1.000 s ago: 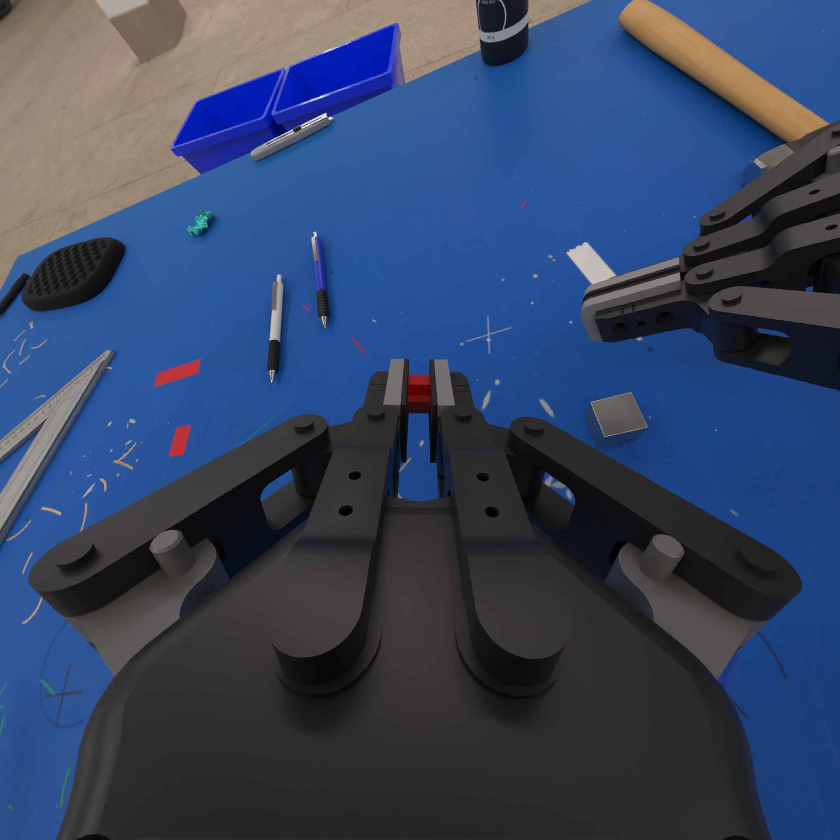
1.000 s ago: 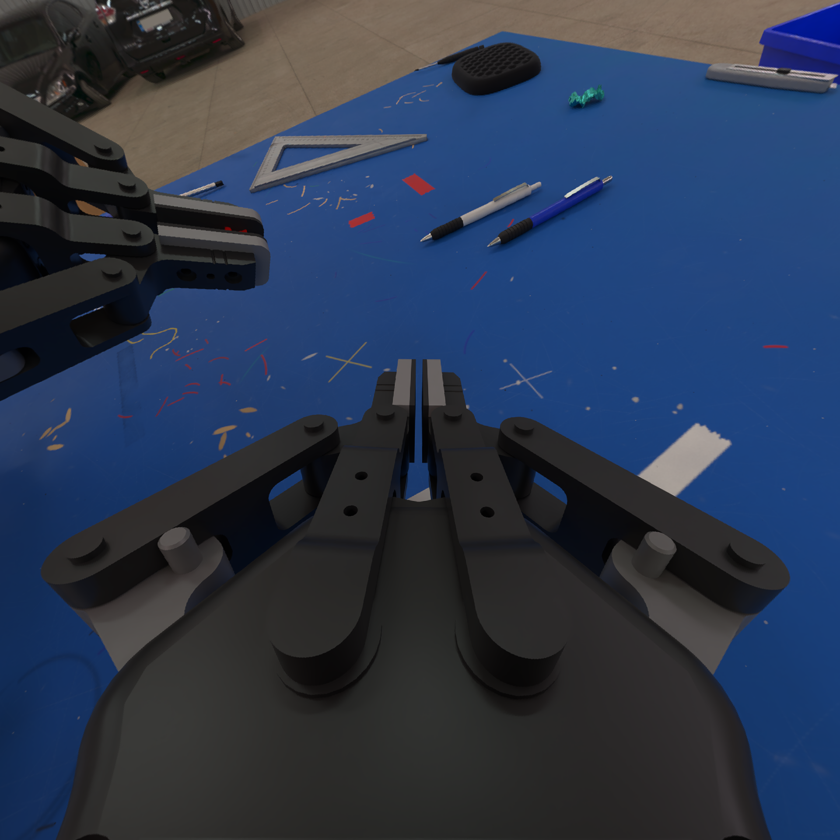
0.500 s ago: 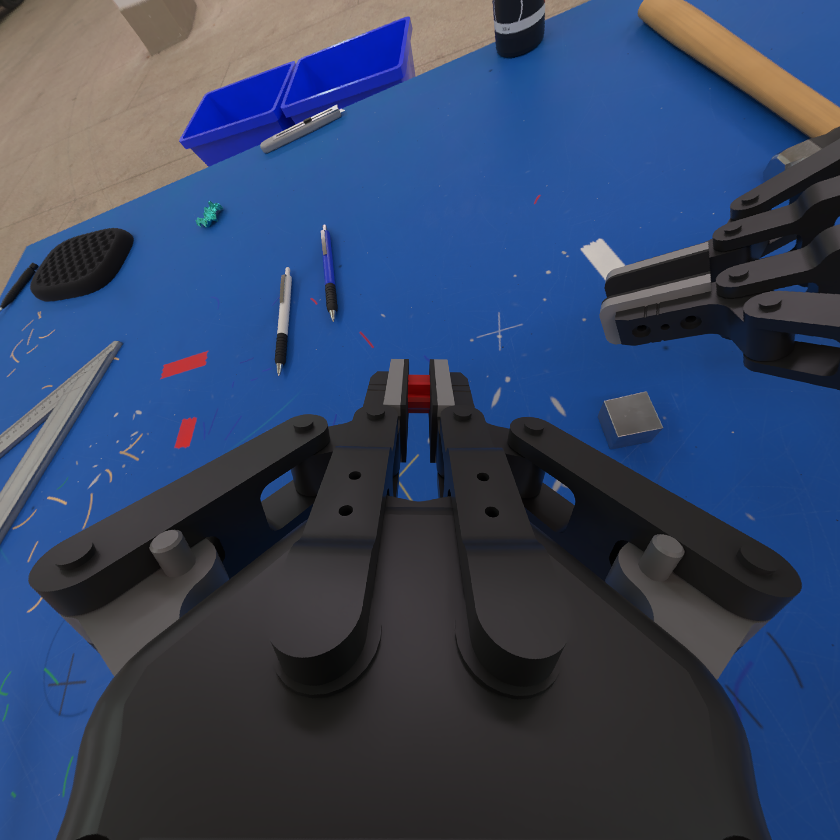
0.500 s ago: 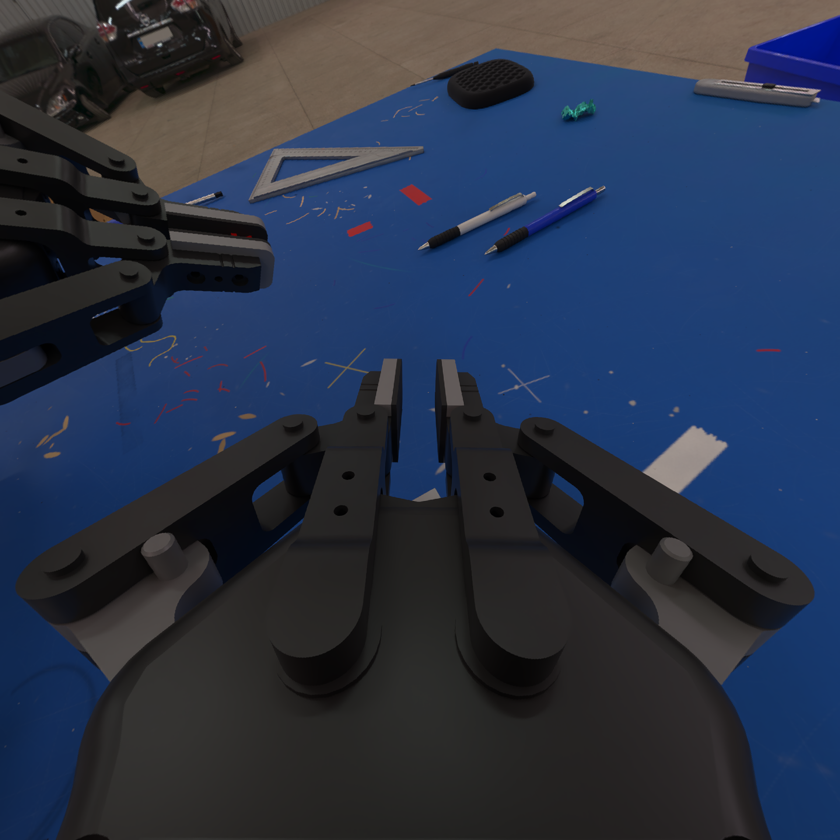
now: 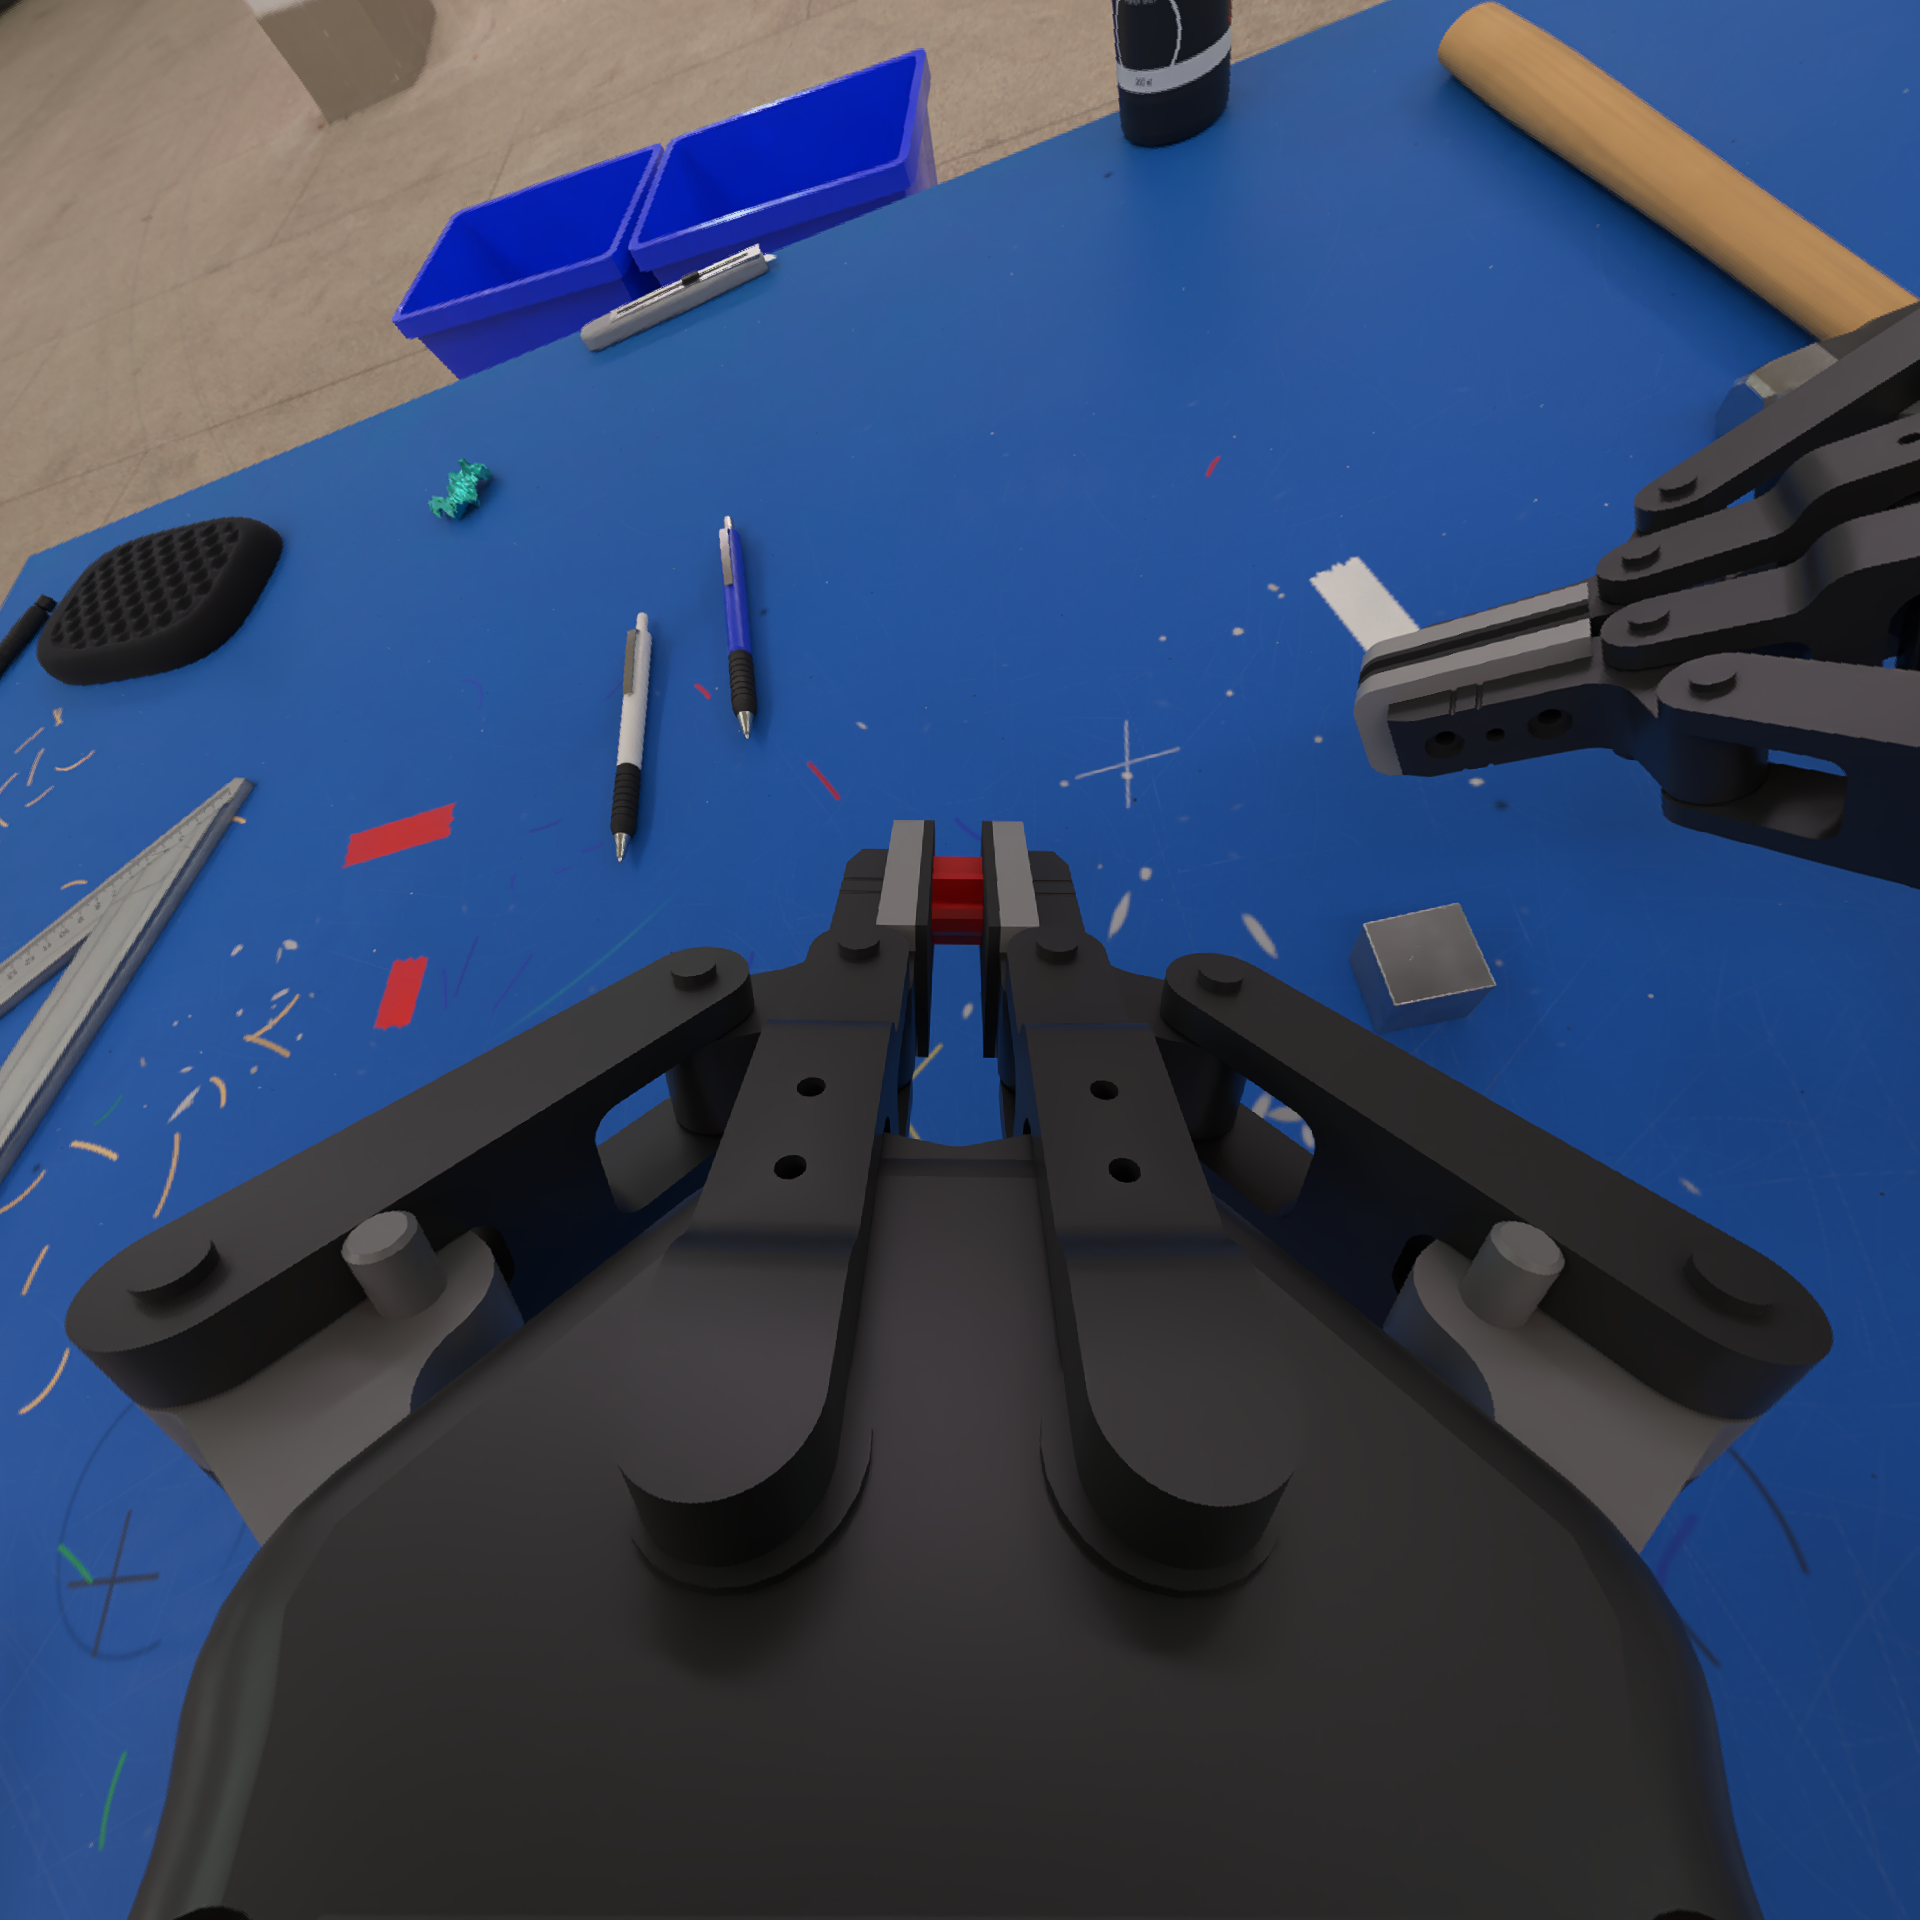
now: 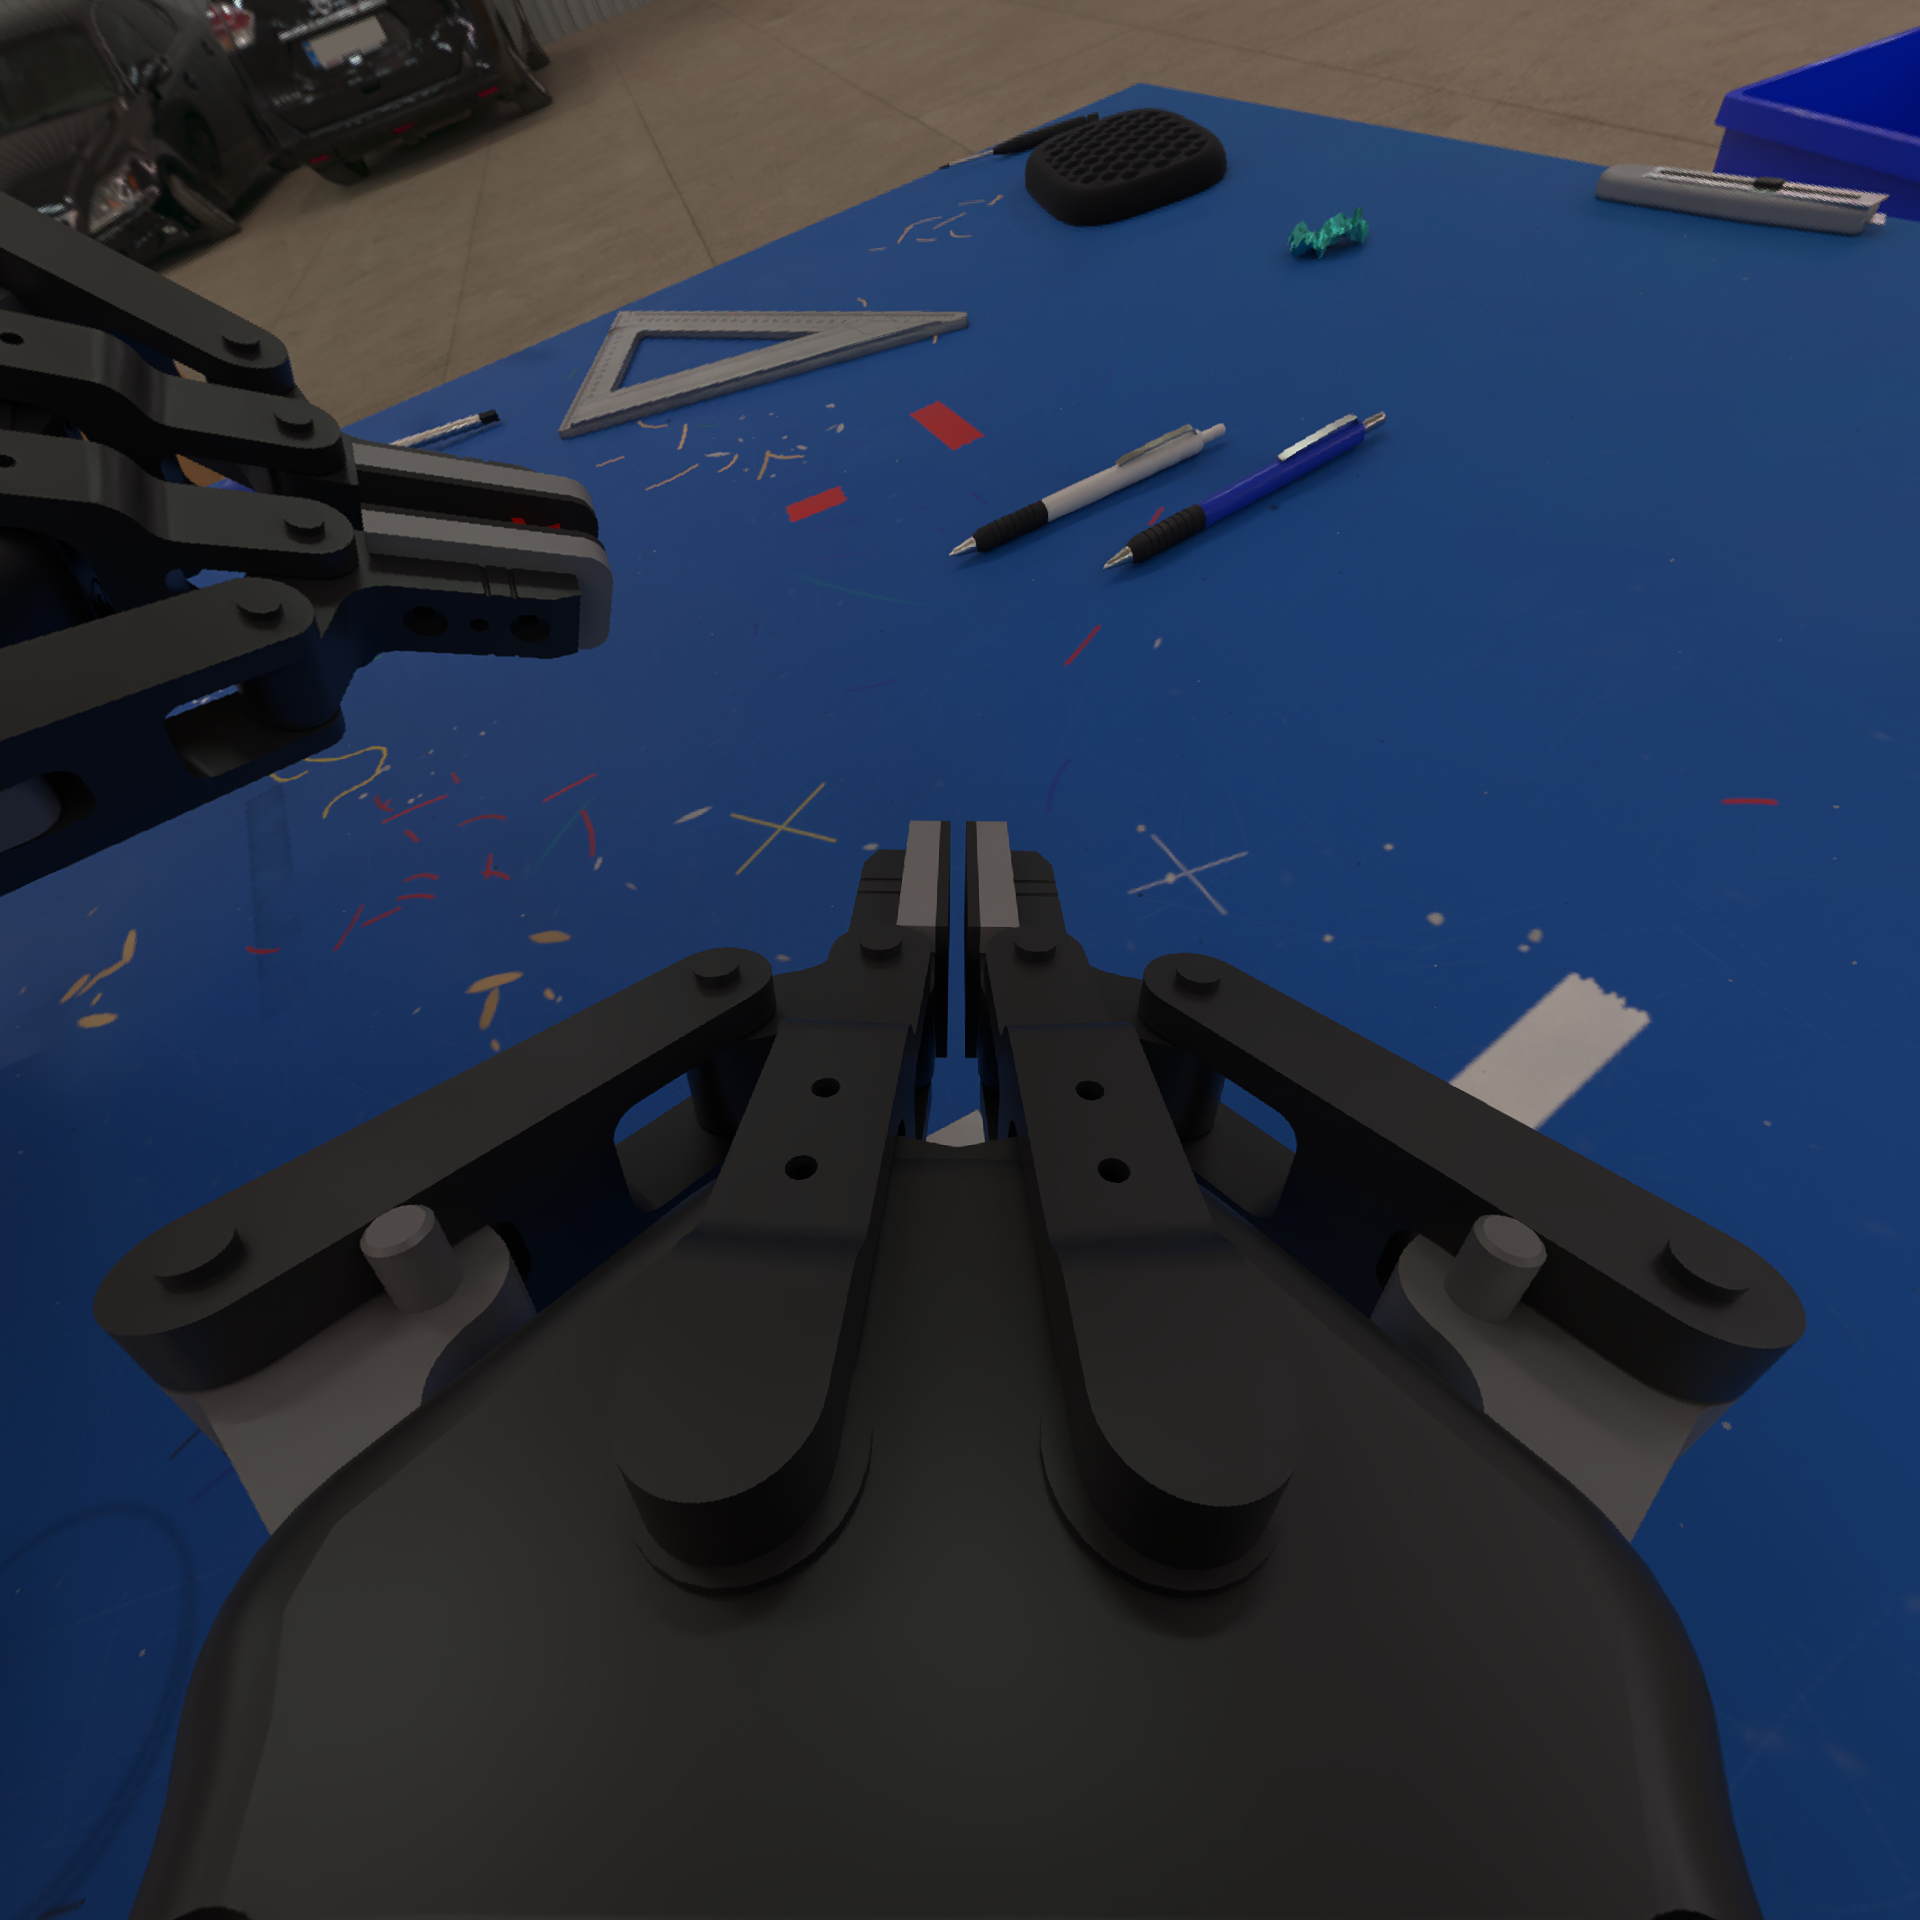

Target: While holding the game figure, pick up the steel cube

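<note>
Left gripper [image 5: 957, 871] clamped on red game figure [image 5: 956, 896]; right gripper [image 6: 957, 871] nearly closed, empty, above steel cube [image 5: 1425, 962] on blue desk [image 5: 1039, 436].

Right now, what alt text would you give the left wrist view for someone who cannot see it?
The left gripper is shut on a small red game figure above a blue table. A steel cube sits on the table to its right, with the right gripper above and beyond it, shut. Two pens, a metal triangle ruler, blue bins and a wooden-handled hammer lie farther off.
</note>
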Motion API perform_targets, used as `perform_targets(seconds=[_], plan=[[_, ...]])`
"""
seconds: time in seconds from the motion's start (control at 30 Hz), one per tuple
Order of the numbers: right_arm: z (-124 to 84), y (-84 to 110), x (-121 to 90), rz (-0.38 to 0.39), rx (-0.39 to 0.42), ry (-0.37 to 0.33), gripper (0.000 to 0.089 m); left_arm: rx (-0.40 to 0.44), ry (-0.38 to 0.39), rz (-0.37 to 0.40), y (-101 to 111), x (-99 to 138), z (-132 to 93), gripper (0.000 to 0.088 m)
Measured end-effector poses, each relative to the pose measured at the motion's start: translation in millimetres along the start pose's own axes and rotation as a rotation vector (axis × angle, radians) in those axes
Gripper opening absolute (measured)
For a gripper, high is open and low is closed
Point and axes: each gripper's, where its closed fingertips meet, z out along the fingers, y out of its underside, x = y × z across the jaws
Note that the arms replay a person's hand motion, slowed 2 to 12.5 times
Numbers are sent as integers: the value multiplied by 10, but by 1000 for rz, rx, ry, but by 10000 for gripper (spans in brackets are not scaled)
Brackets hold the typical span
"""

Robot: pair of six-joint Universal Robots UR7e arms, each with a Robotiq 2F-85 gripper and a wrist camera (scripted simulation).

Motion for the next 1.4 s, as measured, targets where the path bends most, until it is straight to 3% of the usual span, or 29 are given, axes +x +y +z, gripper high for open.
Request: perform_targets(seconds=[0.13, 0.43, 0.5, 0.8, 1.4], plan=[[8, 13, -6, -3, -13, -1, 52, -7, -13, 11, 16, -13, 10, 79], [-80, 50, 0, 9, -53, -53, 329, -18, -32, -11, 58, -109, 10, 79], [-110, 70, 32, 13, -67, -55, 352, -20, -35, -11, 65, -130, 10, 79], [-197, 125, 163, 13, -102, -41, 310, -44, -45, -7, 123, -187, 33, 79], [-178, 482, 201, 31, -219, -51, 267, -125, -32, 11, 207, -236, 67, 79]])
